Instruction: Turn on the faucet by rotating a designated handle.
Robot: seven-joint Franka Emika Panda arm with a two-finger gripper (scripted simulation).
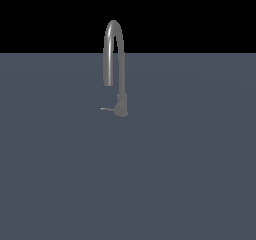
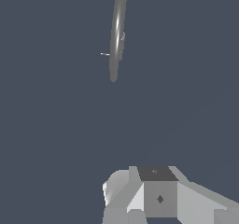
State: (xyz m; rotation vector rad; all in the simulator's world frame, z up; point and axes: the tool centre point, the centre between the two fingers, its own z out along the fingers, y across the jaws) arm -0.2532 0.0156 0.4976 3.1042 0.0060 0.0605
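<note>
The slim grey faucet [image 1: 121, 103] stands on the flat grey-blue surface in the exterior view, its gooseneck spout [image 1: 113, 34] arching toward the exterior view's left. The handle [image 1: 106, 109] is a thin short rod jutting from the base toward the exterior view's left. No arm shows in the exterior view. The wrist view looks down on the faucet [image 2: 117, 31] from above, with the handle [image 2: 105, 54] as a tiny sliver beside it. White and grey blocks of my gripper [image 2: 158, 195] fill the picture's edge, far from the faucet, and their fingers' spacing is unclear.
A plain grey-blue floor [image 1: 175, 174] stretches around the faucet, with a black background beyond its far edge.
</note>
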